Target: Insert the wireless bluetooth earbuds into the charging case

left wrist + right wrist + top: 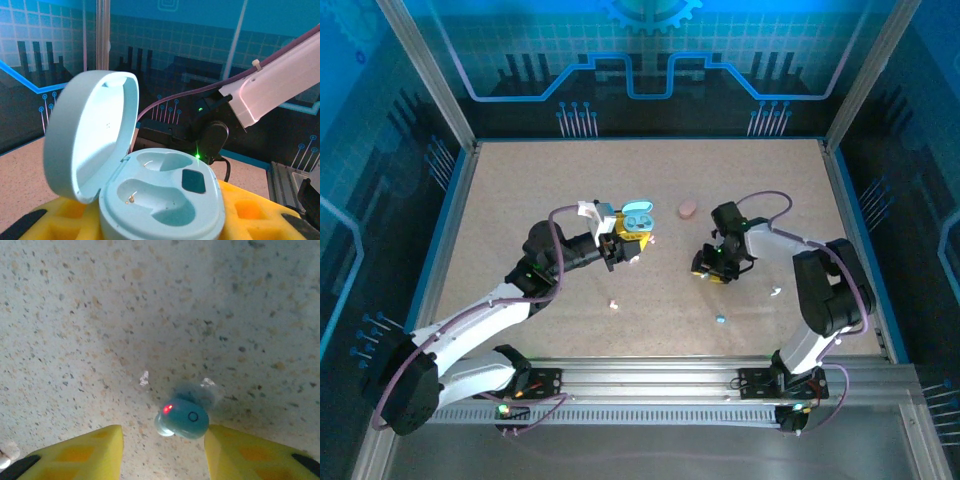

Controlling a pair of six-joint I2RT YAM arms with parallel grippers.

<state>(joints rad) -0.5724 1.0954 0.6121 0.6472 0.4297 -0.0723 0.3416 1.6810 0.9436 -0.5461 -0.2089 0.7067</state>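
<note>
**Top view.** The left gripper (629, 241) is clamped on the pale teal charging case (637, 217). It holds the case above the speckled counter (520, 200), a little left of centre.

**Left wrist view.**
- The case sits between the gripper's yellow fingers (250, 210).
- The hinged lid (90, 145) stands open and upright on the left.
- Both moulded wells (165, 162) are empty.
- A dark oval patch (193, 181) lies beside the farther well.
- The white right arm (280, 95), showing a green light, crosses the background.

**Top view, right of centre.** The right gripper (716, 267) points down at the counter.

**Right wrist view.**
- The gripper's yellow fingers stand apart, one on each side of a teal earbud (182, 418) that lies on the counter.
- A red light glows on the earbud's left face.
- The finger on the right of the view stands just beside the earbud; whether it touches cannot be told.
- A clear gap separates the finger on the left from the earbud, so the gripper is open and grips nothing.

**Loose items, top view.**
- Three further small pieces lie on the counter nearer the arm bases: a whitish earbud (614, 303) ahead of the left arm, a pale blue earbud (721, 319) below the right gripper, and a white earbud (775, 291) beside the right arm. All three are too small to show detail.
- A pink case (687, 209) lies between the two grippers toward the far side, apart from both.
</note>
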